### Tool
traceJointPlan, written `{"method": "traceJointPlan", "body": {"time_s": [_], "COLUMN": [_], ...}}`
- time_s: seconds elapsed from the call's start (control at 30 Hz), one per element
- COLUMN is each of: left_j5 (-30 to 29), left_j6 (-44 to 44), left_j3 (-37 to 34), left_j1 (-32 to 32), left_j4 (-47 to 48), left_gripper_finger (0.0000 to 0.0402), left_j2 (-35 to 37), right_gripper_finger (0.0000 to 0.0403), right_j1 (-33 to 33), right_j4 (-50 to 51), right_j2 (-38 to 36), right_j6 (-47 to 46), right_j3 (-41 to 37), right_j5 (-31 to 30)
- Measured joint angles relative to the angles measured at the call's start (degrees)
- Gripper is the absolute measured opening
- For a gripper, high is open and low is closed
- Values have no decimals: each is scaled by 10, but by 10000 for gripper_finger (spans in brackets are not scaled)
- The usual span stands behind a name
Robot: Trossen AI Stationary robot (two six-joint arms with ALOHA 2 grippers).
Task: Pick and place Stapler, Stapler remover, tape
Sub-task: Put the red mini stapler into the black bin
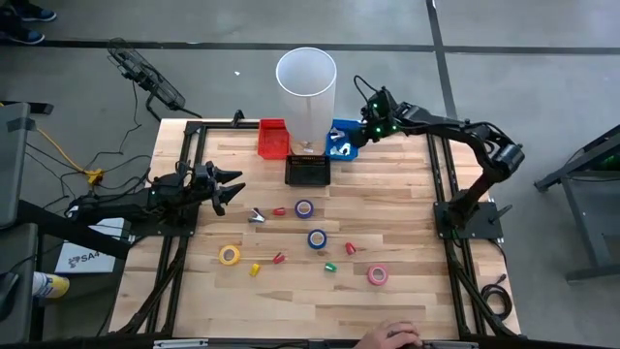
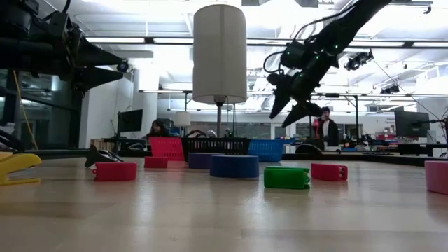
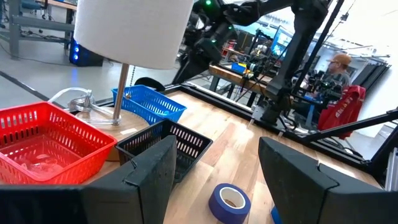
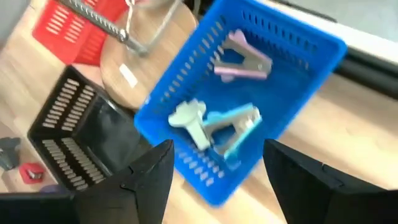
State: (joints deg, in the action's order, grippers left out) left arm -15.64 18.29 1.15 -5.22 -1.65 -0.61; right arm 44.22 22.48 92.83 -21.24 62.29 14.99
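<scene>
right end effector: your jaws open, empty, over blue basket
left end effector: open, empty, above table

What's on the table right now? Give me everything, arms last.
tape rolls: four; two blue mid-table, yellow front left, pink front right.
small staplers: several, red, green, yellow, scattered among the rolls.
baskets: three at the back; red basket, black basket, blue basket.
staple removers: four; pink, light blue and whitish-grey in the blue basket, one more on the table mid-left.
lamp: one, white shade, back centre.
person's hand: front edge.
left gripper: fingers open, left side.
right gripper: fingers open, above the blue basket.
</scene>
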Motion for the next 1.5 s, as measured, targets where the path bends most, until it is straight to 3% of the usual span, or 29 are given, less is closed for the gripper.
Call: {"method": "traceJointPlan", "body": {"time_s": [0.3,0.63,0.93,1.5], "left_j5": [0,0,0,0], "left_j6": [0,0,0,0], "left_j3": [0,0,0,0], "left_j1": [0,0,0,0], "left_j4": [0,0,0,0], "left_gripper_finger": [225,225,225,225], "left_j2": [0,0,0,0], "right_gripper_finger": [237,236,236,236], "right_j1": [-59,-147,-227,-328], "right_j4": [61,139,152,160], "right_j2": [-51,-60,-60,-60], "right_j6": [-57,-124,-203,-299], "right_j3": [-24,-25,-25,-25], "right_j5": [-43,-38,-30,-76]}}
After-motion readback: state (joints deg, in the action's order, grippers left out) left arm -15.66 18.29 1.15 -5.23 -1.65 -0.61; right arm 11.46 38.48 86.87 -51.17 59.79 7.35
